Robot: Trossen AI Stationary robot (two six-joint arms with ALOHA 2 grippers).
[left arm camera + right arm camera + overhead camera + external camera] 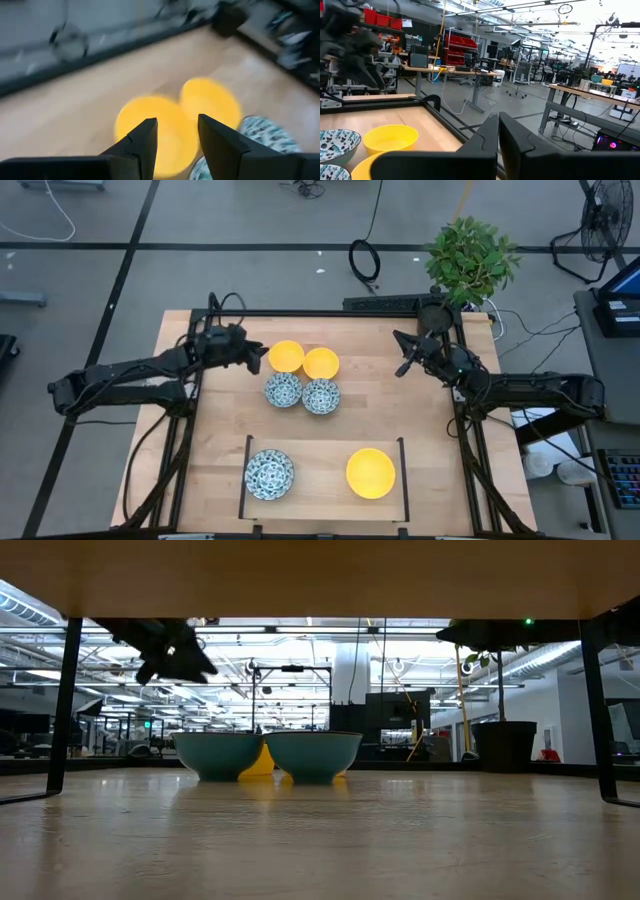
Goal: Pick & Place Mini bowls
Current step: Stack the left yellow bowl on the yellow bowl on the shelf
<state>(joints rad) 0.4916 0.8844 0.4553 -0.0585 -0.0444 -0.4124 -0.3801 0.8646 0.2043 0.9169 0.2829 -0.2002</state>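
Observation:
Two yellow mini bowls (pixel 286 356) (pixel 321 363) stand side by side at the table's far middle. Two blue-patterned mini bowls (pixel 283 390) (pixel 321 396) sit just in front of them. Another patterned bowl (pixel 269 474) and another yellow bowl (pixel 371 472) rest in the black-framed tray (pixel 405 480) near the front edge. My left gripper (pixel 177 132) hangs open above the left yellow bowl's (pixel 150 130) near-left rim, clear of the table in the low view (pixel 170 655). My right gripper (pixel 405 358) is shut, raised at the far right, holding nothing.
A dark pot with a green plant (pixel 468 260) stands at the table's far right corner, behind my right arm. Bare wood lies between the group of bowls and the tray, and along the left and right sides.

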